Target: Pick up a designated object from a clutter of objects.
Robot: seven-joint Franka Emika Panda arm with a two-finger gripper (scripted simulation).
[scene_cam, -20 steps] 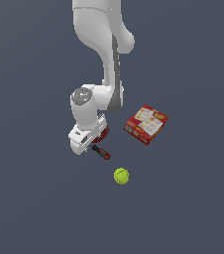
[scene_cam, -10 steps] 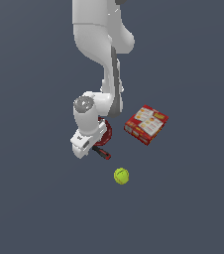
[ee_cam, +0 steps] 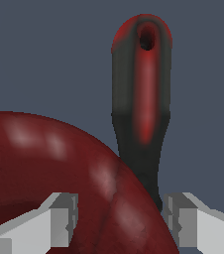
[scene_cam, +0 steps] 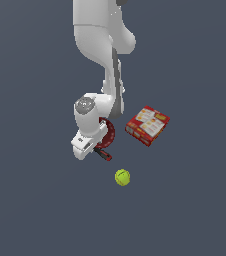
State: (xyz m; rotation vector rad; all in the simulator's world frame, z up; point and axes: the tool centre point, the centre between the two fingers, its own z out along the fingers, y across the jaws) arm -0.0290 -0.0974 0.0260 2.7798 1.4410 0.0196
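The dark red bowl point(scene_cam: 110, 135) shows as a tilted ribbed rim on the exterior view's right side of my hand. In the wrist view its glossy red wall point(ee_cam: 44, 158) fills the space between my two fingers. My gripper point(scene_cam: 96, 145) point(ee_cam: 119, 218) is closed on the bowl's wall, one grey finger point(ee_cam: 64, 221) on each side. The small red-and-black tool point(scene_cam: 104, 154) lies just under the hand, and its handle point(ee_cam: 141, 99) stretches away beyond the bowl. Most of the bowl is hidden behind the hand in the exterior view.
The red-and-yellow printed box point(scene_cam: 147, 125) lies on the dark floor to the exterior view's right of the hand. The yellow-green tennis ball point(scene_cam: 122, 177) sits below the tool, apart from it. The arm's white links rise above the hand.
The hand has shifted slightly to the exterior view's right. The bowl's red rim now shows more and stands tilted beside the hand. Box and ball have not moved.
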